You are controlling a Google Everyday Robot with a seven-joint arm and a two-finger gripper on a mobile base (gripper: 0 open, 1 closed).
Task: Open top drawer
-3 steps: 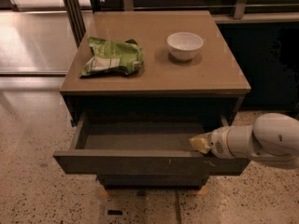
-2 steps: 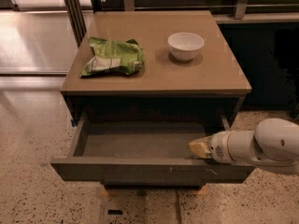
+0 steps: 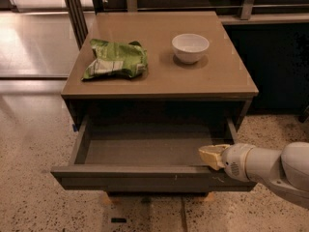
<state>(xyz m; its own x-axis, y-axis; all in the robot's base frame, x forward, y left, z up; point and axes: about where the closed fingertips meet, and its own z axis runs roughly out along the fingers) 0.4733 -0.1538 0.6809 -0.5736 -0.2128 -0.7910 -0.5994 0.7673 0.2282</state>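
Top drawer (image 3: 145, 178) stands well out of the cabinet, at the near edge of the scene. Its wide dark grey-brown front has no handle and faces the camera, with small pale scratch marks right of centre. Behind that front the shallow grey tray lies exposed, its side walls running back into the shadowed opening under the table top. The gripper (image 3: 212, 156) sits at the drawer's right end. Its pale yellowish tip pokes over the top edge of the front and into the tray's right front corner, just beside the right side wall. Whether the gripper is spread or pressed together, I cannot tell from this angle, nor whether it actually grips the front's edge. The white arm (image 3: 270, 170) that carries it comes in from the lower right, passing in front of the drawer's right end. Speckled terrazzo floor (image 3: 34, 144) spreads to the left of the cabinet and below it. Above the opening is the tan cabinet top (image 3: 159, 81). On its left half lies a crumpled green snack bag (image 3: 116, 59), and on the right half, a little further back, a small white bowl (image 3: 190, 47) stands upright, well apart from the bag. Beyond the top are dark metal uprights (image 3: 75, 8), with a bright patch of floor at far left.
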